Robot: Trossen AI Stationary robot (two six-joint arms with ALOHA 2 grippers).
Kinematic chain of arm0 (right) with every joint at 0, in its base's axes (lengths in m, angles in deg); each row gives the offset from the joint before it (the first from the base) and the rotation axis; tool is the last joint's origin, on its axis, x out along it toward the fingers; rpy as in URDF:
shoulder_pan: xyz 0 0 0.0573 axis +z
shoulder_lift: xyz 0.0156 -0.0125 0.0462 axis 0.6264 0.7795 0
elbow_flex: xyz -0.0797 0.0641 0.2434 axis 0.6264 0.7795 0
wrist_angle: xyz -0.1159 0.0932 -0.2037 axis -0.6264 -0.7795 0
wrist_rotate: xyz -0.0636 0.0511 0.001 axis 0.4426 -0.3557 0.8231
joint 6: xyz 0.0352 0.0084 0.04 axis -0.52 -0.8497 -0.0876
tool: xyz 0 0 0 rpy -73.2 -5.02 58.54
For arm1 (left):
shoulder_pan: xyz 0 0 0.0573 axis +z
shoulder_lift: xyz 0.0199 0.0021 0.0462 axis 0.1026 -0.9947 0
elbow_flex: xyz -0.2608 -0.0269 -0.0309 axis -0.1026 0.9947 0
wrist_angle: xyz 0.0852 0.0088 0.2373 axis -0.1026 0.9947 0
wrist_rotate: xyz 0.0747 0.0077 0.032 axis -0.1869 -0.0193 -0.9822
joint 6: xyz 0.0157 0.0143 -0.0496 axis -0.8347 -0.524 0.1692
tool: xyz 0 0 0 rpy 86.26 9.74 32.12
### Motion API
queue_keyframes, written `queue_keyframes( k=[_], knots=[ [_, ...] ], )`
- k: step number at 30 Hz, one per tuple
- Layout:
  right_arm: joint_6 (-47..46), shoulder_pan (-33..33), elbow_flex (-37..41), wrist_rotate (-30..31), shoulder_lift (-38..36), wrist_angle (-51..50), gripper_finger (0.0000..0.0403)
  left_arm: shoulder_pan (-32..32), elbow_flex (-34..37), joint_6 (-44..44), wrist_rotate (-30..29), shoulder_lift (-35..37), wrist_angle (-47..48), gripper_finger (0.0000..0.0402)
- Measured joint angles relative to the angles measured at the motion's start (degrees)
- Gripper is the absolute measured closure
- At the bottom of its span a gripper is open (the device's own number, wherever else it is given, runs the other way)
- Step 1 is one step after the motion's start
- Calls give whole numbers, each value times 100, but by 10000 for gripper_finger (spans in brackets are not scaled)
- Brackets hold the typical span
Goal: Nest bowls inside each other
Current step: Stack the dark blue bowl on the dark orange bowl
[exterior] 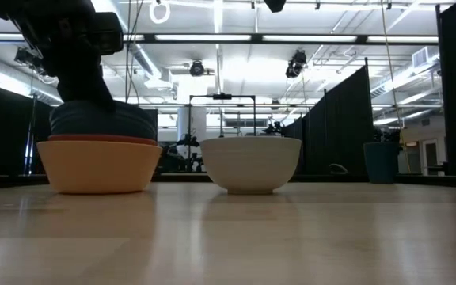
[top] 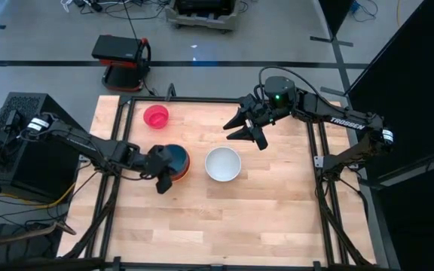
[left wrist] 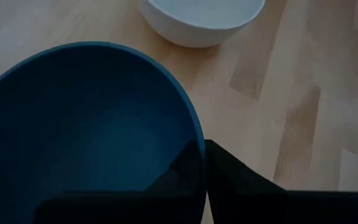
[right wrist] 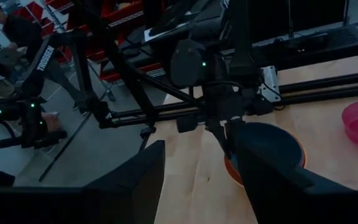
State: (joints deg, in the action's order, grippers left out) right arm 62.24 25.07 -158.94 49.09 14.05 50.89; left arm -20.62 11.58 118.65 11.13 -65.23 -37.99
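High view: the left gripper (top: 164, 178) is clamped on the near rim of the round teal-blue plastic bowl (top: 175, 158), which sits nested in the orange bowl (exterior: 97, 165) with a red rim (exterior: 101, 139) showing between them, apparently to set the teal-blue bowl into the stack. The pale white plastic bowl (top: 223, 163) stands just beside it and the small pink bowl (top: 156, 116) farther back, both still loose. The right gripper (top: 244, 129) hangs with fingers spread above the table's far side, holding nothing.

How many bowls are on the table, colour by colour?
Teal-blue bowl: 1
Red bowl: 1
Orange bowl: 1
White bowl: 1
Pink bowl: 1
Total: 5; teal-blue, red and orange are stacked together.
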Motion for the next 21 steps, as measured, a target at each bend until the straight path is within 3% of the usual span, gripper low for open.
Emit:
queue_keyframes(
  k=[16, 21],
  knots=[
    [4, -81, 0, 10, 2, -1, 218, -196, -324, -103, -517, -8, 631, 402],
    [4, -79, 0, 6, 2, -6, 227, -334, -324, -103, -564, -306, 570, 402]
  ],
)
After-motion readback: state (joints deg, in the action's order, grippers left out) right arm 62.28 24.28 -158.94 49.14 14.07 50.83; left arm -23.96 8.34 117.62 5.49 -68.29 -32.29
